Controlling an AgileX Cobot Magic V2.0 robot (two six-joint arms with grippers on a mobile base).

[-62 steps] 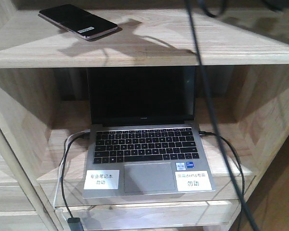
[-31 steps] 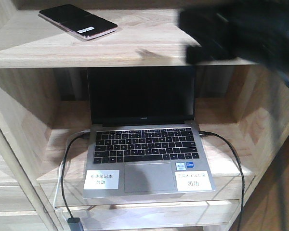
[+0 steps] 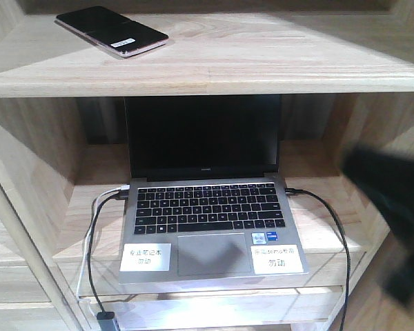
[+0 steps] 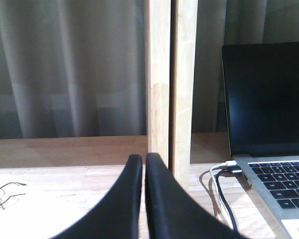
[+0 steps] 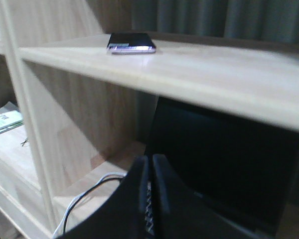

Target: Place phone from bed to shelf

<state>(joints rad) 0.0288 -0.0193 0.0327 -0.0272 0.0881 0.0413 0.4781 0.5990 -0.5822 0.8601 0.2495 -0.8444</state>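
The phone [image 3: 112, 31], a glossy black slab with a pinkish edge and a white sticker, lies flat on the top board of the pale wood shelf [image 3: 262, 62], at its left end. It is free of both grippers. In the right wrist view the phone [image 5: 131, 43] rests on the board [image 5: 199, 74], above and left of my right gripper [image 5: 150, 160], which is shut and empty. My left gripper [image 4: 144, 158] is shut with nothing in it, low in front of a shelf upright [image 4: 169, 74]. The bed is out of view.
A grey laptop [image 3: 207, 207] stands open in the compartment below, with cables [image 3: 93, 234] trailing off both sides. A blurred black arm [image 3: 393, 207] crosses the right side. Grey curtains [image 4: 70, 64] hang behind the shelf. Papers [image 5: 2, 122] lie on a lower board at left.
The dark arm has swept from the upper right, in front of the top board, down to the lower right. The phone and laptop have not moved.
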